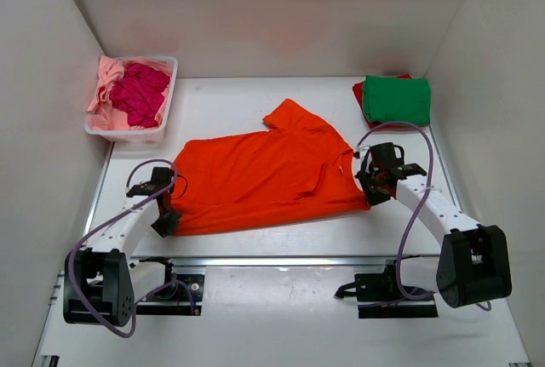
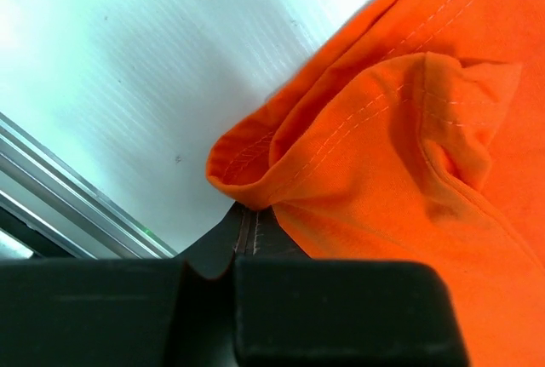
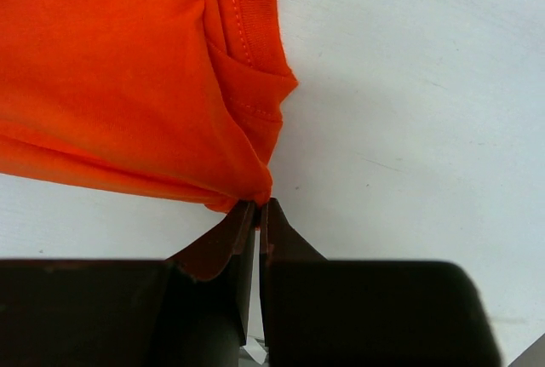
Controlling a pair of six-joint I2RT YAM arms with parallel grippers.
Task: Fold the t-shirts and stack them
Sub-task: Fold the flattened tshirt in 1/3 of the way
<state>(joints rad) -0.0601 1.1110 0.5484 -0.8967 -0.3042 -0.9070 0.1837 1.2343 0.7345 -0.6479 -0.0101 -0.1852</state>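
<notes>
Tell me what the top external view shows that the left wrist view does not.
Only the top external view: the white basket holding a magenta shirt and a light pink shirt, the green shirt on a red shirt, and the right gripper. Only the left wrist view: the stitched hem corner pinched in the left gripper. Both: the orange t-shirt and the table.

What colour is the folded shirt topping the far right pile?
The folded shirt is green, clearest in top external view.
</notes>
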